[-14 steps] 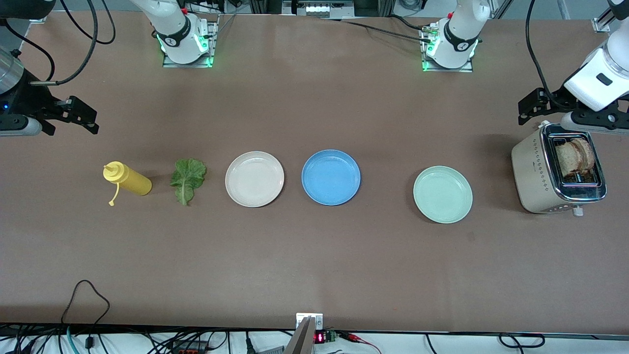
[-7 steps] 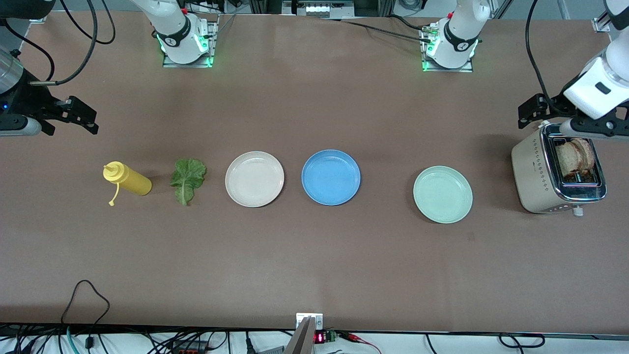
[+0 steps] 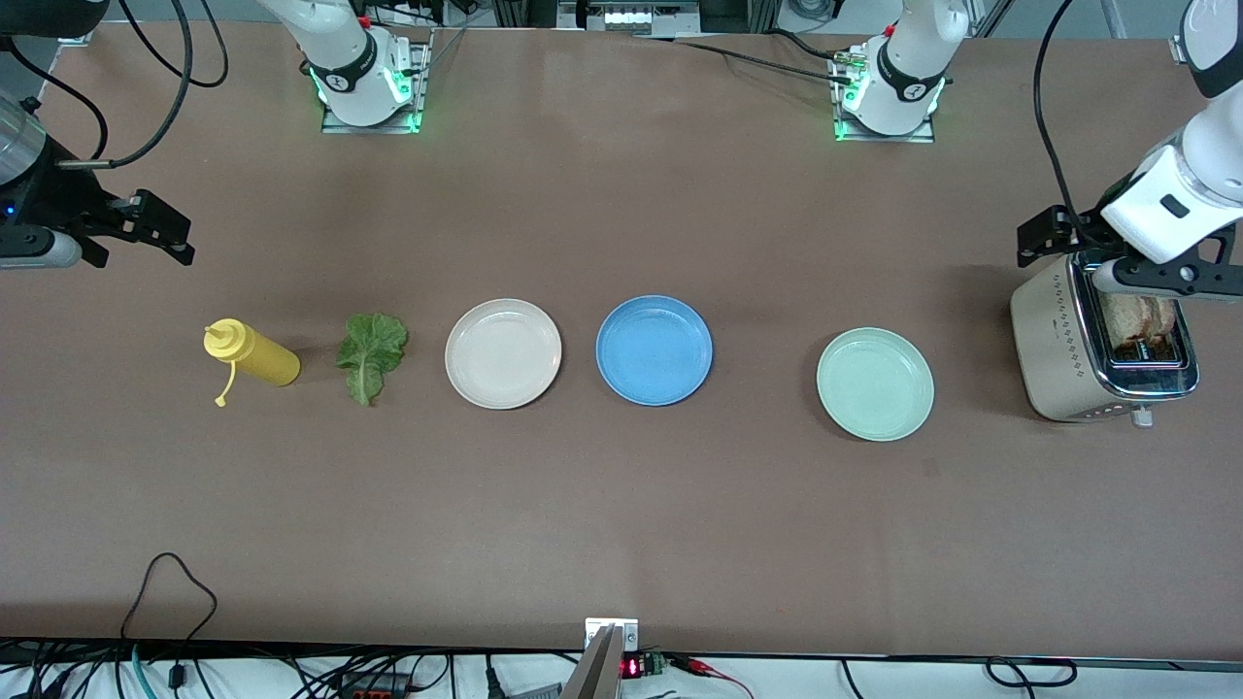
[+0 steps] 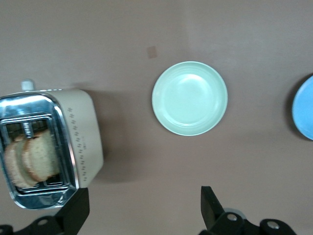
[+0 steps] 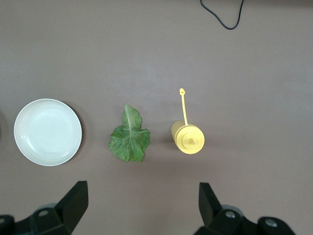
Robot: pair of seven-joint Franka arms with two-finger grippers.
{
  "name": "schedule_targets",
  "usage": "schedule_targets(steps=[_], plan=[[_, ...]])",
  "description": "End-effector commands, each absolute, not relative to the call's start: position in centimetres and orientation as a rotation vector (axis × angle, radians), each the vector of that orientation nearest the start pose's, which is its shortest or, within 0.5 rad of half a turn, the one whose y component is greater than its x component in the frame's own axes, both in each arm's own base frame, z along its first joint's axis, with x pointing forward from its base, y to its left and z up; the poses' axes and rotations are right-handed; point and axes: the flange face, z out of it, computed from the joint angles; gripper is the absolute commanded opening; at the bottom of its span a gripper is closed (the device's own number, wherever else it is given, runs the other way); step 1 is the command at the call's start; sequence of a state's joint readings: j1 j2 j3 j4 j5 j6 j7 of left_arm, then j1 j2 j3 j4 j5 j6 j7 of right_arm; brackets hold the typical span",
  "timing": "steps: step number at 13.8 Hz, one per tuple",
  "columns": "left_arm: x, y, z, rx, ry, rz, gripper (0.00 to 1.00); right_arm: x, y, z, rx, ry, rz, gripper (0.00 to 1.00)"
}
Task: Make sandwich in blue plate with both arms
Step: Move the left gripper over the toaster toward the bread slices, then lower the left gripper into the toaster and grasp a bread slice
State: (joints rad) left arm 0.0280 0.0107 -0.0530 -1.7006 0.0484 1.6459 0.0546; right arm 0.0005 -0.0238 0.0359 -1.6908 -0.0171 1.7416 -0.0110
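While its two black fingers stand spread wide with nothing between them, the left hand [image 3: 1117,267] hangs over the toaster [image 3: 1097,340], at the edge of it that faces the plates. That toaster is a boxy cream body with rounded corners, a dotted diamond pattern on its side and a shiny chrome top, and it stands at the left arm's end of the desk [image 3: 621,505]; two slices of bread [image 4: 32,159], light brown and porous with darker crust, stand upright side by side in its slot. Near it toward the middle lies a pale mint green plate [image 3: 875,383], then, well apart from that one, the blue plate [image 3: 654,349], round, glossy, shallow-rimmed and bare, and just beside it a beige plate [image 3: 503,352]: three plates in one row. Toward the right arm's end come one crinkled green lettuce leaf [image 3: 370,354] lying flat and one yellow squeeze bottle [image 3: 251,356], its cap dangling on a strap. The right hand [image 3: 146,228] waits above bare brown desk at that end, its fingers also parted wide and holding nothing.
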Motion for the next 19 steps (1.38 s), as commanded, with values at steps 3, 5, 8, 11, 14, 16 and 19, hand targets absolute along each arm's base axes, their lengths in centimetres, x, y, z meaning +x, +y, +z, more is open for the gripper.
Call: schedule_targets(steps=[3,5,8,11,14,16,19], plan=[[58.5,7.9,52.8,-2.989,0.163,0.123,1.0,55.5,1.7,60.1,-3.158,-0.06,-0.136,1.0],[59.5,12.1,50.3,-2.996,0.203,0.105,1.0,55.5,1.7,60.1,-3.158,-0.06,-0.134,1.0],[60.5,16.2,46.1,-3.025,0.2,0.105,1.0,55.6,1.7,60.0,-3.158,-0.06,-0.134,1.0],[60.8,18.4,42.8,-3.053,0.178,0.11,0.99,55.6,1.8,59.9,-3.158,-0.062,-0.131,1.0],[60.8,19.3,39.9,-3.074,0.171,0.163,0.96,55.7,1.8,59.4,-3.158,-0.06,-0.112,1.0],[60.4,19.4,38.3,-3.074,0.185,0.145,0.96,55.8,1.8,59.3,-3.158,-0.06,-0.109,1.0],[59.4,20.3,36.5,-3.079,0.175,0.129,0.96,55.8,1.8,59.3,-3.158,-0.06,-0.109,1.0]])
